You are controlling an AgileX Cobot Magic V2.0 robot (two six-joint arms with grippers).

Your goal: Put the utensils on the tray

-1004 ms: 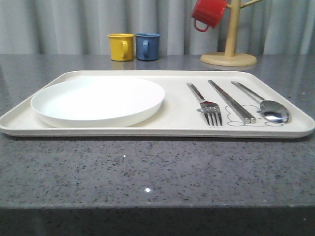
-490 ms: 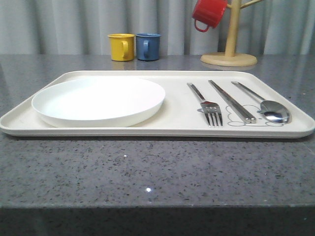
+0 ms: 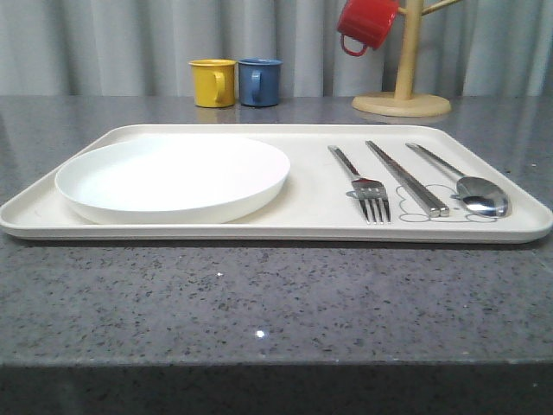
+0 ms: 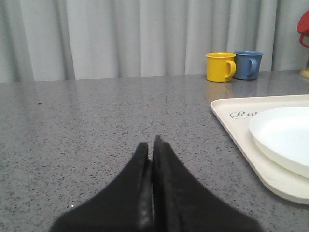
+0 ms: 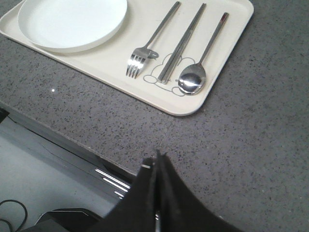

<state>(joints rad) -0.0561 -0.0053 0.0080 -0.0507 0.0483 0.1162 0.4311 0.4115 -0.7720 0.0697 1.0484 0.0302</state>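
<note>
Three utensils lie side by side on the right half of the tray (image 3: 302, 229), handles pointing away from the robot: the fork (image 3: 360, 183) nearest the centre, the chopsticks (image 3: 406, 176) in the middle, and the spoon (image 3: 462, 181) nearest the right rim. The three pieces are close together, not touching, and roughly parallel. The chopsticks rest as a pair, flat against each other, over the grey rabbit drawing printed on the tray surface. A round white plate (image 3: 173, 177) occupies the left half of the tray, just beside the fork and apart from it. The tray sits on a speckled grey countertop (image 3: 276, 303). Behind it stand a yellow mug (image 3: 212, 82) and a blue mug (image 3: 259, 81), touching or nearly so, and to the right a wooden mug tree (image 3: 404, 73) carries a red mug (image 3: 366, 23). The left gripper (image 4: 153, 147) is over bare countertop to the left of the tray, fingers pressed together with nothing between them. The right gripper (image 5: 157, 159) hangs above the near countertop edge, off the tray's right front corner, fingers likewise closed and empty.
</note>
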